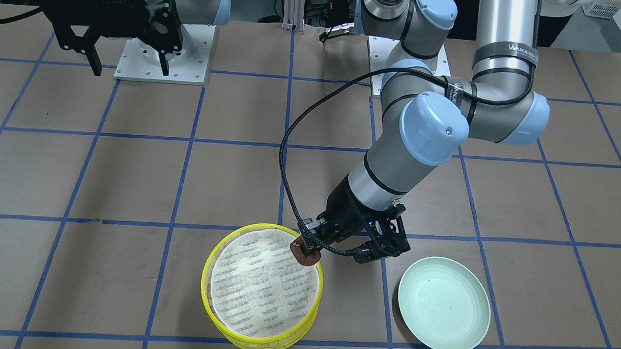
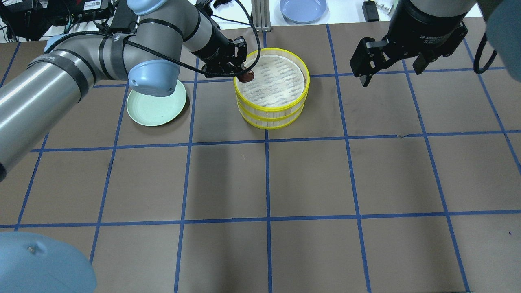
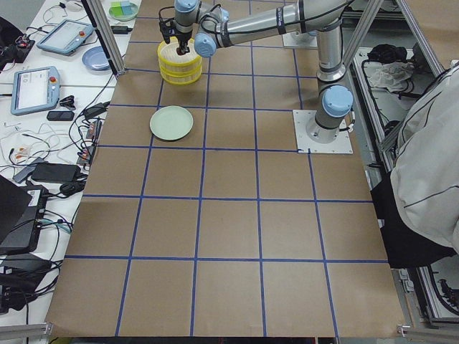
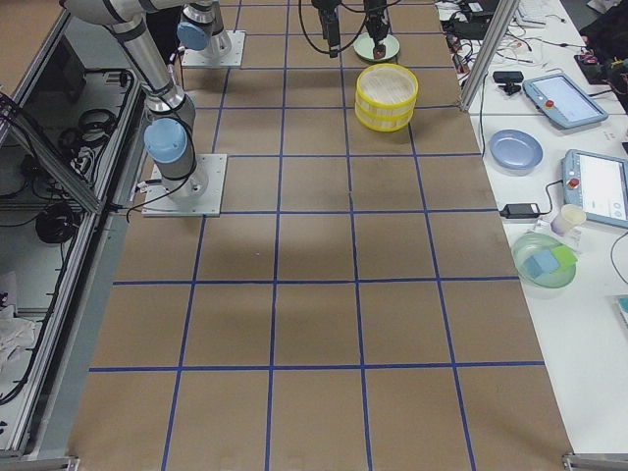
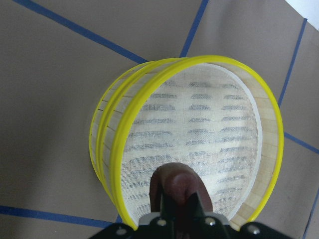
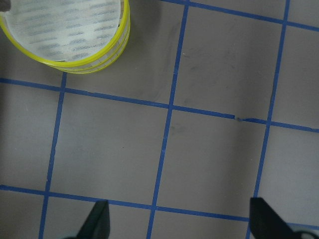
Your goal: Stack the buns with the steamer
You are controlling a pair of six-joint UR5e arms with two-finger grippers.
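My left gripper [image 1: 307, 250] is shut on the dark reddish-brown bun [image 5: 177, 186] and holds it just over the left rim of the top tier of the yellow steamer [image 1: 209, 264]. The steamer is two stacked tiers with a white striped cloth liner; the top tier holds nothing else. The bun also shows in the overhead view [image 2: 247, 75] at the steamer's [image 2: 303, 87] left rim. The pale green plate [image 1: 443, 306] beside the steamer is empty. The cream-white bun is not in view. My right gripper [image 1: 128, 67] is open and empty, high above the table, away from the steamer [image 6: 99, 62].
A blue plate [image 2: 303, 9] lies on the white side table beyond the table's far edge. Teach pendants and cables [image 3: 32, 89] lie there too. A person [image 3: 430, 186] stands by the robot's side. The brown table has blue grid lines.
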